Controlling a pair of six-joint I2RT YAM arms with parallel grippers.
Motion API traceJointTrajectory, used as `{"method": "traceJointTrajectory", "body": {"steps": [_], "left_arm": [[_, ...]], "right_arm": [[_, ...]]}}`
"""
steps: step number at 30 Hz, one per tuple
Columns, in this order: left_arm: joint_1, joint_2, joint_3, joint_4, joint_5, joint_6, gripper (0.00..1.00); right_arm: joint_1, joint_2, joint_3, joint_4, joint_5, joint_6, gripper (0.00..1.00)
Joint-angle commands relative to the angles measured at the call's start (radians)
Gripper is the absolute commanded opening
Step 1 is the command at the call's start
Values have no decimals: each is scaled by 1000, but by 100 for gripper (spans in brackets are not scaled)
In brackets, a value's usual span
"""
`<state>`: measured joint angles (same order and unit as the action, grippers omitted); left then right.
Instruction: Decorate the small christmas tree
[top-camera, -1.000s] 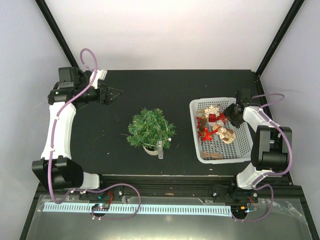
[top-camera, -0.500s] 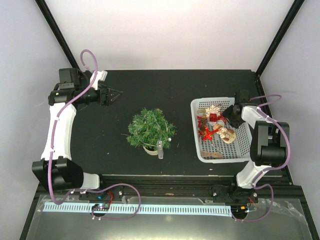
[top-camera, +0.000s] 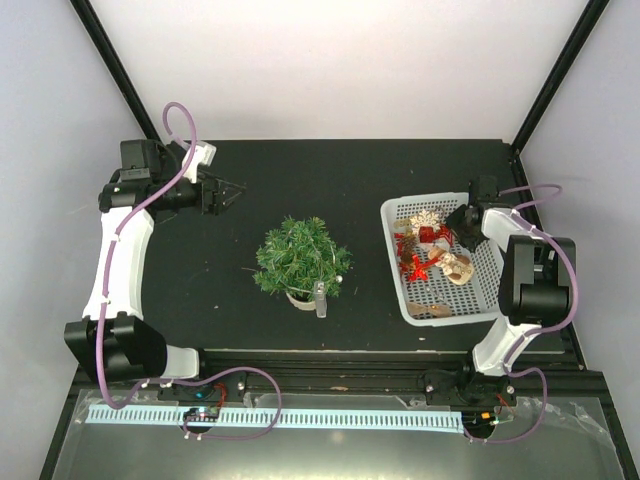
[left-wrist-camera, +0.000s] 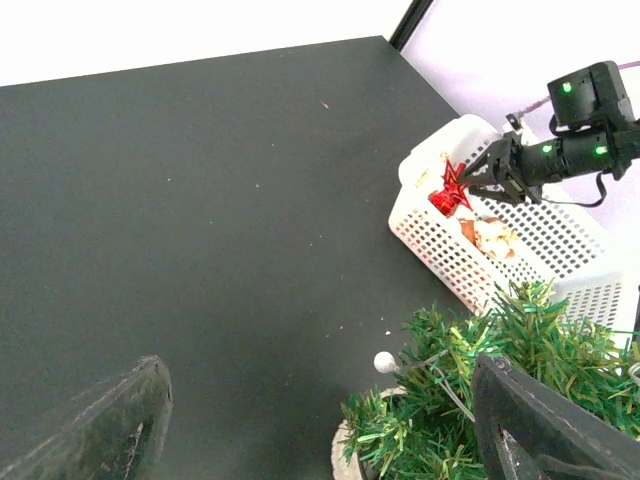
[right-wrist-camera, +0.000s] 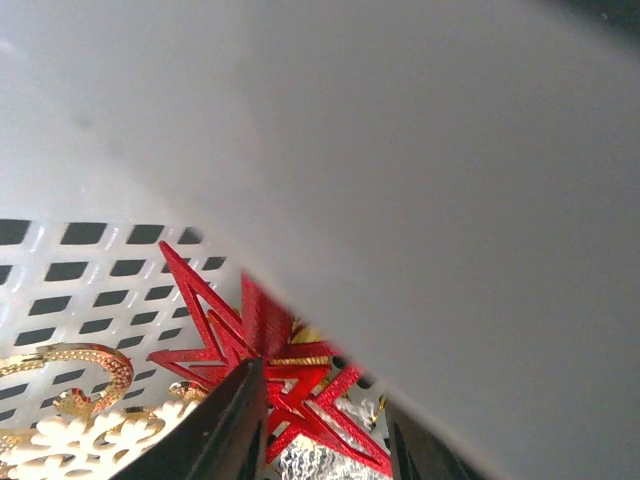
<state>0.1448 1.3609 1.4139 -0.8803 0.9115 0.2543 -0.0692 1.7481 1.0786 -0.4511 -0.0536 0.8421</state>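
Observation:
The small christmas tree (top-camera: 300, 256) stands mid-table in its cream pot (top-camera: 298, 297); in the left wrist view the tree (left-wrist-camera: 470, 395) fills the lower right. My left gripper (top-camera: 230, 190) hovers open and empty, up and left of the tree, with its fingers (left-wrist-camera: 115, 430) spread wide. My right gripper (top-camera: 458, 224) reaches into the white basket (top-camera: 492, 272). A red star ornament (right-wrist-camera: 285, 385) sits between its partly closed fingers (right-wrist-camera: 232, 425), which touch or nearly touch the star's edges. Whether they clamp it does not show. The left wrist view shows that star (left-wrist-camera: 453, 187) at the right gripper's tip.
The basket also holds a white snowflake (top-camera: 427, 219), another red star (top-camera: 417, 268), a tan figure (top-camera: 457, 266) and a brown piece (top-camera: 428, 310). A small white ball (left-wrist-camera: 384, 362) hangs on the tree's edge. A grey tag (top-camera: 320, 299) leans at the pot.
My right gripper has pushed a little further back in the basket, which has shifted slightly, and its fingers have narrowed around the star. The left wrist has turned a bit.

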Motion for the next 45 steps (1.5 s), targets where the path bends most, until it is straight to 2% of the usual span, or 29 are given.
{"method": "traceJointTrajectory", "body": {"steps": [1,10,18,29,36,45], "left_arm": [[1,-32,-6,21,42,24,82],[1,-44,-31,31,59,30,82],[1,-51,-41,31,61,39,82],[1,-65,-61,59,64,31,82],[1,-68,-55,70,67,25,82],[-6,-64,10,12,53,112,82]], "right_arm": [[-4,27,12,21,-2,-8,33],[5,13,17,35,-5,-31,18],[5,-27,18,27,10,-62,11],[6,-134,60,-41,30,-129,7],[6,-198,123,-158,63,-179,7],[8,-324,100,-241,-4,-125,6]]}}
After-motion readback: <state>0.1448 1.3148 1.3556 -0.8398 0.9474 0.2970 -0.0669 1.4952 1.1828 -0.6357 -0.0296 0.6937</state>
